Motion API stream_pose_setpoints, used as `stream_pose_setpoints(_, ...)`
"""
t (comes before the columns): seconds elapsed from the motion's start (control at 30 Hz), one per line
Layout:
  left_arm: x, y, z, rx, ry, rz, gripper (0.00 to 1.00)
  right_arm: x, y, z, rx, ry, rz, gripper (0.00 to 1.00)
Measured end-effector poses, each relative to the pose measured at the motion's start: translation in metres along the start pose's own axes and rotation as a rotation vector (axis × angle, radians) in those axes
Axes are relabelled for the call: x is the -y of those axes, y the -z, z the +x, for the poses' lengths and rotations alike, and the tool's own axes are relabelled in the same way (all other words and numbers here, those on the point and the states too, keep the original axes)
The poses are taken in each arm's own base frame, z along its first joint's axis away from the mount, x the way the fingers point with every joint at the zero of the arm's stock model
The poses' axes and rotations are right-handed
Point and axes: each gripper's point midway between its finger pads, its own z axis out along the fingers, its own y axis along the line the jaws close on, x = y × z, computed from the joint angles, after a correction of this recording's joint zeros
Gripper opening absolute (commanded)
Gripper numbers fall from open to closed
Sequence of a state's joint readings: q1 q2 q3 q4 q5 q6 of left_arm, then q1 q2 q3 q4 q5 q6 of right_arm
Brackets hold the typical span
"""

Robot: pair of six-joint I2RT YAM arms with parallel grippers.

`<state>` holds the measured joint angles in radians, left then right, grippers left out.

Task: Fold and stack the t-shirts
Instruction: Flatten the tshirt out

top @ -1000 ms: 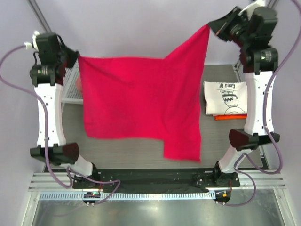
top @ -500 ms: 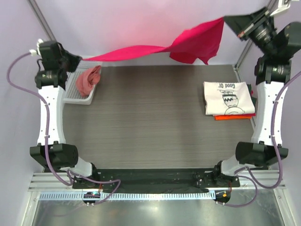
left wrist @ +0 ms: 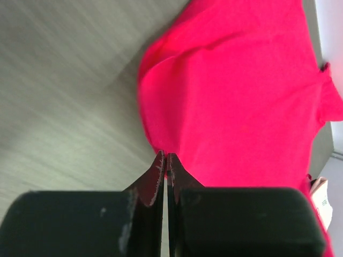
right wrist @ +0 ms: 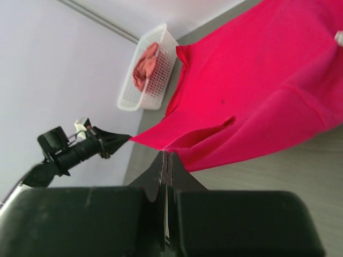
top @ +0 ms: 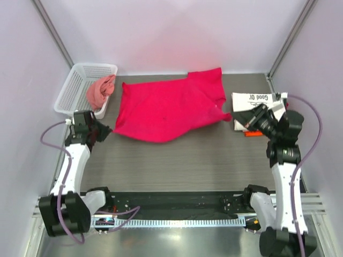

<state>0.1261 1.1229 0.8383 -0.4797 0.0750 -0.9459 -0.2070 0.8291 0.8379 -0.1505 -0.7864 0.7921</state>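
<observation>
The large crimson-red t-shirt (top: 171, 107) hangs from both grippers over the far half of the table. My left gripper (top: 109, 131) is low over the table and shut on the shirt's near-left corner (left wrist: 230, 91). My right gripper (top: 237, 117) is higher and shut on the shirt's right edge (right wrist: 252, 96). A folded white t-shirt with black cartoon print (top: 256, 100) lies at the right, partly under my right arm, on a folded orange one (top: 253, 134). A pinkish-red shirt (top: 100, 91) is bunched in the basket.
A white mesh basket (top: 80, 80) stands at the far left corner; it also shows in the right wrist view (right wrist: 155, 80). Frame posts rise at both back corners. The black arm base rail (top: 171, 201) runs along the near edge.
Both arms have dropped from high in the air toward the table. The crimson shirt, first hanging between them, swung back and is now being lowered onto the table.
</observation>
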Motion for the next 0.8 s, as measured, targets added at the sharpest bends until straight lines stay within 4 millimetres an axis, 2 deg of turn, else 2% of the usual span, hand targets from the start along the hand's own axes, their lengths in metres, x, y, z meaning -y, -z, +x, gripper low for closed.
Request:
stream_pose_setpoints(0.17, -0.036, 0.013, 0.025, 0.028, -0.003, 0.004, 0.0, 0.011, 0.035, 0.052, -0.02, 0.055, 0.037, 0.01)
stream_pose_setpoints(0.27, -0.064, 0.01, 0.046, 0.019, 0.026, -0.024, 0.0, 0.022, 0.05, 0.08, -0.044, 0.064, 0.066, 0.01)
stream_pose_setpoints(0.37, -0.094, 0.007, 0.067, -0.003, 0.068, -0.083, 0.0, 0.042, 0.059, 0.104, -0.078, 0.041, 0.121, 0.01)
stream_pose_setpoints(0.47, -0.102, 0.01, 0.067, 0.02, 0.083, -0.107, 0.0, 0.061, 0.065, 0.124, -0.115, 0.015, 0.183, 0.01)
stream_pose_setpoints(0.6, -0.102, 0.017, 0.056, 0.085, 0.1, -0.11, 0.0, 0.075, 0.07, 0.13, -0.125, 0.006, 0.255, 0.01)
stream_pose_setpoints(0.8, -0.101, 0.016, 0.045, 0.112, 0.114, -0.149, 0.0, 0.099, 0.064, 0.12, -0.128, -0.037, 0.379, 0.01)
